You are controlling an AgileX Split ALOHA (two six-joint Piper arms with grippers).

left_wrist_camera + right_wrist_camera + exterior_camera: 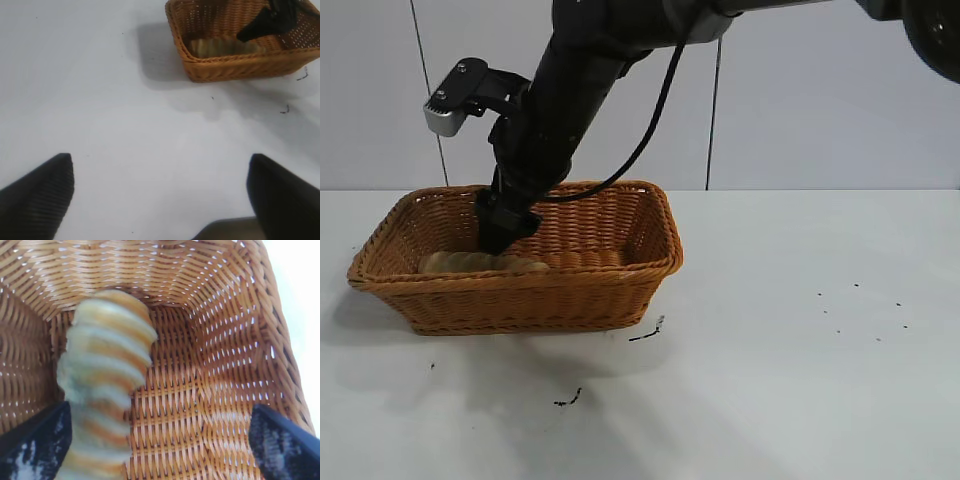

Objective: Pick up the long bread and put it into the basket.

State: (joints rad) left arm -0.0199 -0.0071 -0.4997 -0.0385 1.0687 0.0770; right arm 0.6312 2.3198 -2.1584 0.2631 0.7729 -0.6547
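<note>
The long bread (pixel 460 262), golden-tan with striped ridges, lies inside the basket (pixel 520 278) along its near left side. My right gripper (pixel 500 235) reaches down into the basket just above the bread. In the right wrist view its jaws (pixel 160 412) are wide open, and the bread (pixel 105 370) rests on the wicker floor (pixel 225 340) close beside one finger, held by neither. My left gripper (pixel 159 159) is open and empty above bare table, well away from the basket (pixel 235 67). The bread (pixel 220 46) and the right gripper (pixel 260 27) show far off in the left wrist view.
The white table (pixel 800 350) stretches to the right of and in front of the basket. Small black marks (pixel 645 333) lie by the basket's front right corner, and more marks (pixel 568 400) lie nearer the front. A pale wall stands behind.
</note>
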